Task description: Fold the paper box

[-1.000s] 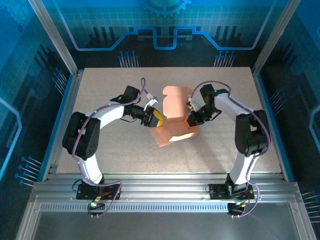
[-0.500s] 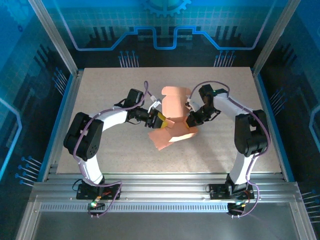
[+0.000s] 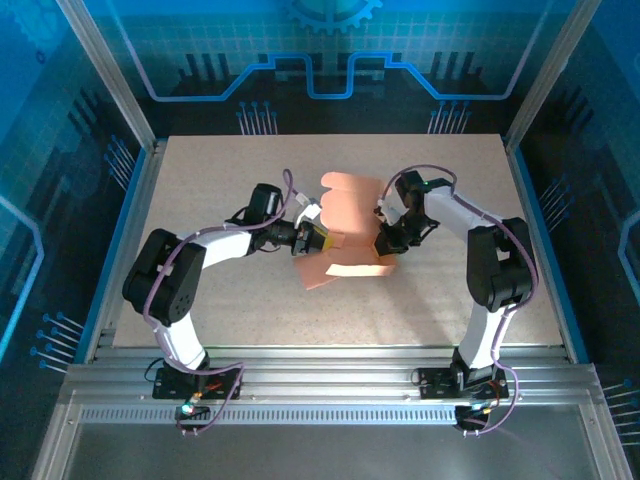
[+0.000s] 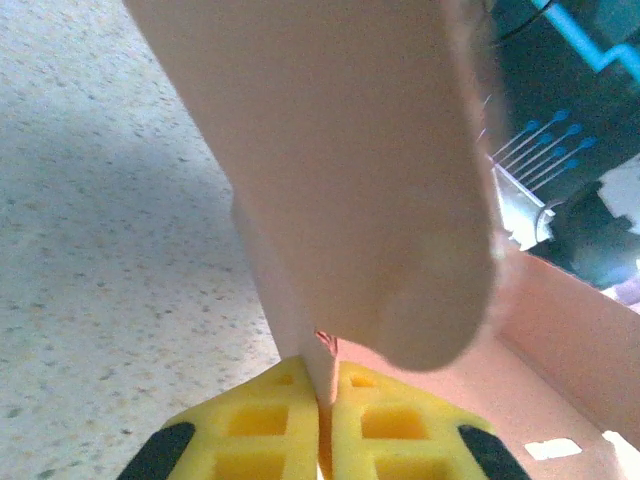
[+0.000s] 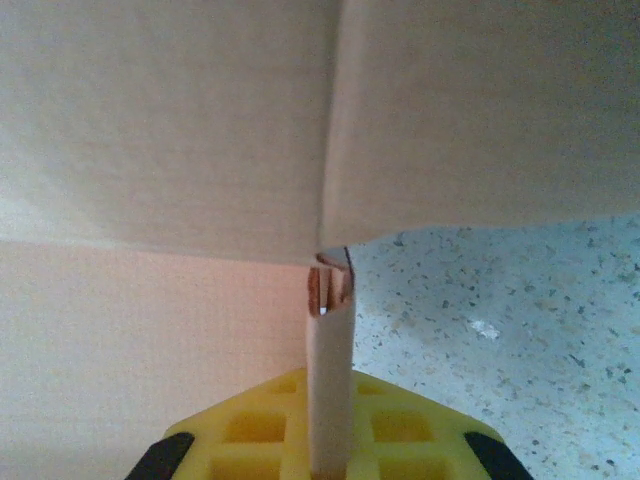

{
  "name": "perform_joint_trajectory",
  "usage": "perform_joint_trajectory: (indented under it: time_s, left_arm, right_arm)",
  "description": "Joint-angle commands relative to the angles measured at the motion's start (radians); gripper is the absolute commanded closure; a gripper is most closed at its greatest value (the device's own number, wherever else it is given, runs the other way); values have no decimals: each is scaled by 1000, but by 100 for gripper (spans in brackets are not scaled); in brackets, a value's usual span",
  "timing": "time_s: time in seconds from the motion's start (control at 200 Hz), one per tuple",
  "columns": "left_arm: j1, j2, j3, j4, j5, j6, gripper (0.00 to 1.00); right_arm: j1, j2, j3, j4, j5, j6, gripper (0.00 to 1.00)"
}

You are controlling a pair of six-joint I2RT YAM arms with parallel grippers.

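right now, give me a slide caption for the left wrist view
Left pincer clamped on a thin panel of the salmon paper box, speckled table beyond.

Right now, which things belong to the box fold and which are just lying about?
In the job:
- paper box
- left gripper, shut on its left side
- right gripper, shut on its right side

Just there:
- table
- aluminium rails at the near edge
- blue backdrop

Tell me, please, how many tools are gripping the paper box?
2. The left tool pinches the left side of the paper box; the right tool pinches its right side. None seems hidden.
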Motion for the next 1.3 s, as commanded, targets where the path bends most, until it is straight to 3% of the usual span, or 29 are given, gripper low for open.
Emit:
perform_joint_trajectory:
  time_s: [0.0, 0.255, 0.31, 0.38, 0.47, 0.56, 0.675, 0.765, 0.865, 1.026, 1.146, 1.296]
  left_arm:
    - [-11, -40, -26, 86, -39, 20, 98]
    - [-12, -56, -47, 112, -46, 21, 100]
    - [-12, -63, -55, 117, -56, 15, 74]
    - [-7, -77, -71, 151, -74, -12, 54]
    - [10, -101, -98, 222, -88, -74, 38]
    - [34, -148, -136, 298, -125, -142, 30]
    - [68, -238, -197, 339, -260, -188, 15]
    - [73, -331, -277, 379, -412, -179, 13]
    - [36, -438, -383, 440, -495, -123, 14]
    - [-168, -544, -489, 430, -694, 78, 17]
    - [-314, -529, -564, 582, -848, 134, 28]
    - [-373, -390, -585, 778, -847, 135, 32]
  right_arm:
    - [32, -8, 2, -31, -33, 32, 100]
    - [34, -29, 2, -21, -9, 52, 100]
    - [33, -38, -1, -16, -3, 46, 100]
    - [25, -54, -12, 1, 16, 45, 100]
    - [0, -71, -27, 23, 43, 58, 100]
    - [-34, -91, -46, 58, 78, 100, 100]
    - [-78, -115, -62, 95, 138, 170, 100]
    - [-108, -136, -70, 118, 184, 229, 100]
    - [-132, -171, -85, 151, 234, 295, 100]
    - [-136, -241, -126, 227, 289, 364, 100]
    - [-135, -280, -164, 278, 337, 423, 100]
    - [-110, -315, -194, 327, 341, 445, 100]
